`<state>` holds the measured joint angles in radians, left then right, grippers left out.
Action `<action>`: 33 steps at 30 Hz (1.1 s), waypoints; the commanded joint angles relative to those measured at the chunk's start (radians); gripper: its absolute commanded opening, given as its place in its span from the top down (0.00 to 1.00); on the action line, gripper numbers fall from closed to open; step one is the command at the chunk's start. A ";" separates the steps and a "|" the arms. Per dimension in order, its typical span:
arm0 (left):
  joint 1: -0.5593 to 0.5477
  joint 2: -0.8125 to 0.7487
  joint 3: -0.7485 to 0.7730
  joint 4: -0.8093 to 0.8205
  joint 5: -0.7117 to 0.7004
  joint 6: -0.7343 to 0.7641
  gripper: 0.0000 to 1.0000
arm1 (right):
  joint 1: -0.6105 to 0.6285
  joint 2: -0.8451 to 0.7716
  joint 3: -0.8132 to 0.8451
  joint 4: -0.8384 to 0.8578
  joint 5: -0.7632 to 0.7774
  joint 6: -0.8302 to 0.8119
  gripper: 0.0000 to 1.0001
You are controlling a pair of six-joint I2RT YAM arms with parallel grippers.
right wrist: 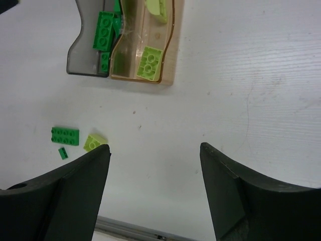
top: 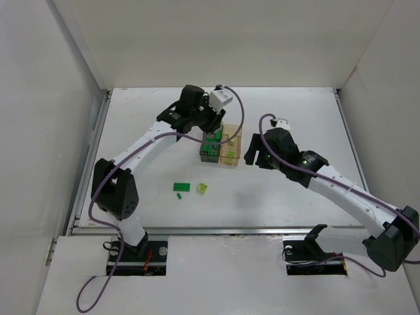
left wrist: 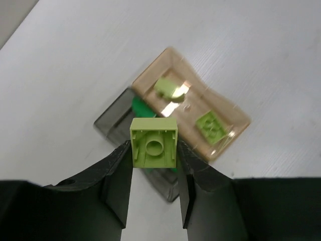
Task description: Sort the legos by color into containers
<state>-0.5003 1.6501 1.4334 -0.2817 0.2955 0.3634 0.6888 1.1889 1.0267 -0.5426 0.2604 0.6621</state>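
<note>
Lego (left wrist: 154,143), lime-coloured, is pinched in left claw (left wrist: 154,150) over bins (left wrist: 228,103); right claw (right wrist: 154,147) stands spread.

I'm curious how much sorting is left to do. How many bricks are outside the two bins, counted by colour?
Lime: 2, the loose lime brick on the table and the held lime brick in the left gripper.
Dark green: 2, the larger dark green brick and the tiny dark green piece, both on the table.
Total: 4

The left pincer (left wrist: 154,155) squeezes a lime brick (left wrist: 154,143) at bottom center; the right pincer (right wrist: 155,148) has its fingers spread wide.
</note>
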 commanded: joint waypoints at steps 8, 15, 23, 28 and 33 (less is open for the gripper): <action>-0.110 0.344 0.252 0.022 0.123 -0.149 0.90 | 0.005 -0.078 0.067 -0.092 0.155 0.087 0.22; -0.132 0.349 0.230 0.056 0.079 -0.149 0.59 | 0.005 -0.078 0.085 -0.115 0.155 0.076 0.22; -0.132 0.245 0.142 0.068 0.070 -0.178 0.32 | 0.005 -0.069 0.085 -0.086 0.074 -0.011 0.21; -0.106 0.127 0.119 0.021 0.060 -0.199 0.30 | 0.005 -0.058 0.085 -0.017 -0.114 -0.140 0.21; 0.043 -0.143 -0.026 -0.051 0.001 -0.190 0.32 | 0.061 0.056 0.085 0.093 -0.259 -0.266 0.15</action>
<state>-0.5488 1.7046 1.4780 -0.2832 0.3462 0.1818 0.7097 1.1812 1.0737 -0.5690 0.1303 0.5125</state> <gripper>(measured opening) 0.686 0.843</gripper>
